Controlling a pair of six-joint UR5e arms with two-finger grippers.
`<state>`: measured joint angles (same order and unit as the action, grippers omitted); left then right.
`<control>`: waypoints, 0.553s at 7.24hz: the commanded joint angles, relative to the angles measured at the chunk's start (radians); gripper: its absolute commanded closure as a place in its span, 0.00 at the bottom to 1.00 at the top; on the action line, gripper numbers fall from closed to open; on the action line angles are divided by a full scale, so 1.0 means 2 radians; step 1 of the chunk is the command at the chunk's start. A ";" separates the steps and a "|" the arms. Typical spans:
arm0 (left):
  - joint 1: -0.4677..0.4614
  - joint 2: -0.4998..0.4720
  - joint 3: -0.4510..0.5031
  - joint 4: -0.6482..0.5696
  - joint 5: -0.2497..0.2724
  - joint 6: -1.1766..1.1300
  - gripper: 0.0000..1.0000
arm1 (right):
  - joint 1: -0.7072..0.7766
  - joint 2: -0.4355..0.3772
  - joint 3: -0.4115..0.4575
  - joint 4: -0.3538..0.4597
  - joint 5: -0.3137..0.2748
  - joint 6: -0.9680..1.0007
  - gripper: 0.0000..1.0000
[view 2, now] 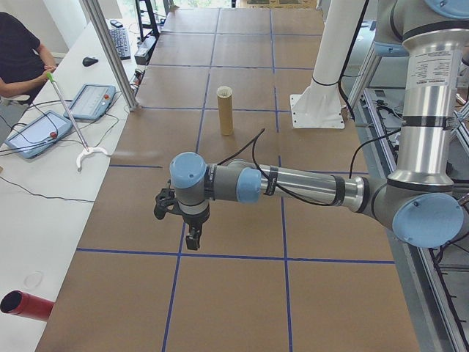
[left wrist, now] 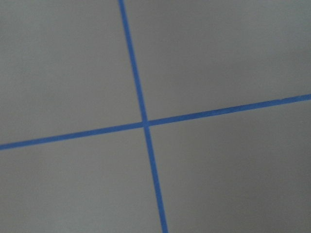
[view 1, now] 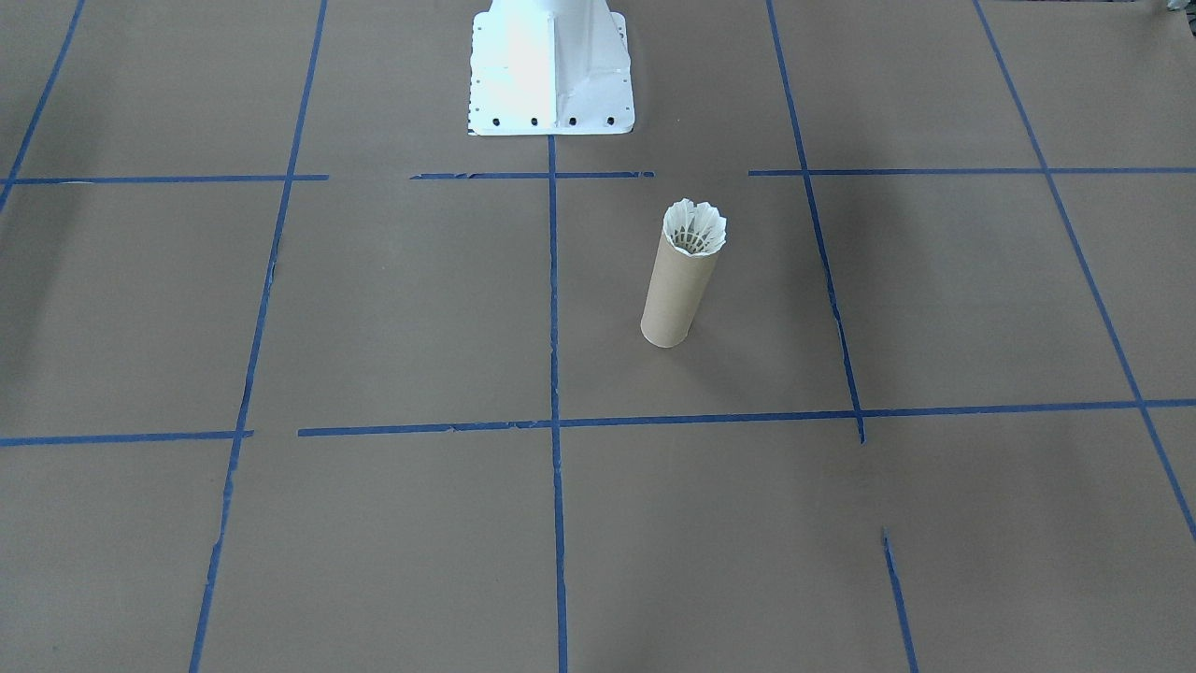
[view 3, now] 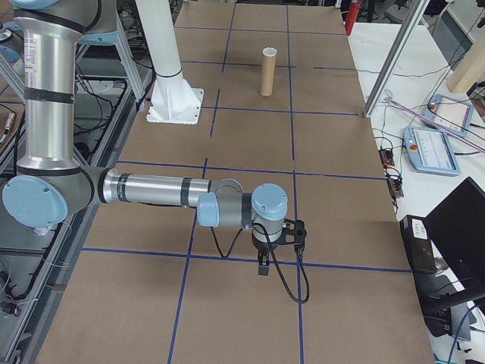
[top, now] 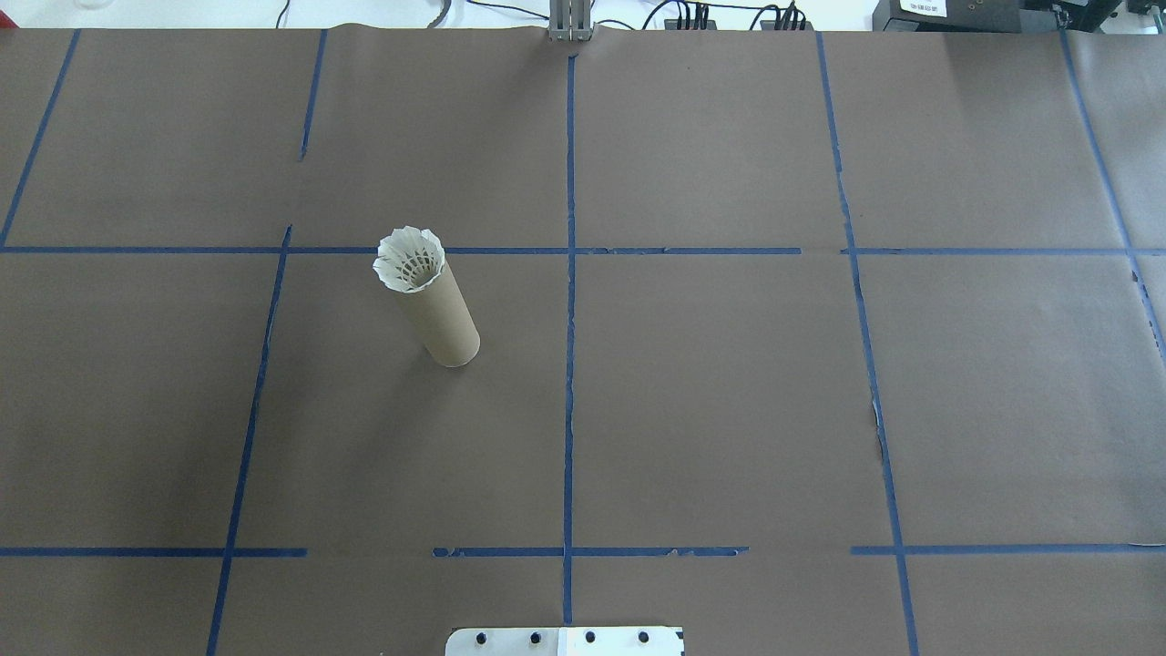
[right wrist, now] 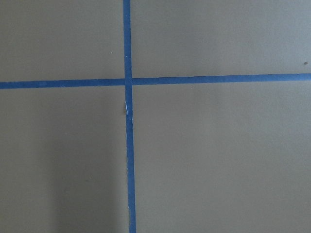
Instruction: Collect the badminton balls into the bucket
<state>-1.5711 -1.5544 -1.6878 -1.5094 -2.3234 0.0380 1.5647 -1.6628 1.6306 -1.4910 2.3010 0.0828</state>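
The bucket is a tall brown cardboard tube standing upright on the brown paper. It also shows in the overhead view as the bucket. The white feather shuttlecock sits in the tube's mouth, feathers up, its cork tip hidden inside; from above the shuttlecock fills the rim. My left gripper hangs over the table's near end, far from the bucket. My right gripper hangs over the opposite end, far from the bucket. I cannot tell whether either is open or shut. Both wrist views show only paper and blue tape.
The white robot base stands behind the tube. Blue tape lines grid the paper. A person sits at a side table with tablets and a red cylinder. A pendant lies on the other side table.
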 commanded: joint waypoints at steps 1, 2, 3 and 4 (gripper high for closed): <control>-0.003 0.002 0.026 -0.017 -0.003 -0.024 0.00 | 0.000 0.000 0.000 0.000 0.000 0.000 0.00; -0.003 0.002 0.040 -0.046 -0.003 -0.029 0.00 | 0.000 0.000 0.000 0.000 -0.001 0.000 0.00; -0.003 0.002 0.040 -0.048 -0.003 -0.030 0.00 | 0.000 0.000 0.000 0.000 0.000 0.000 0.00; -0.003 0.001 0.036 -0.047 -0.003 -0.039 0.00 | 0.000 0.000 0.000 0.000 0.000 0.000 0.00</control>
<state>-1.5770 -1.5509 -1.6145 -1.5956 -2.3285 -0.0232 1.5647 -1.6628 1.6306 -1.4910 2.3006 0.0829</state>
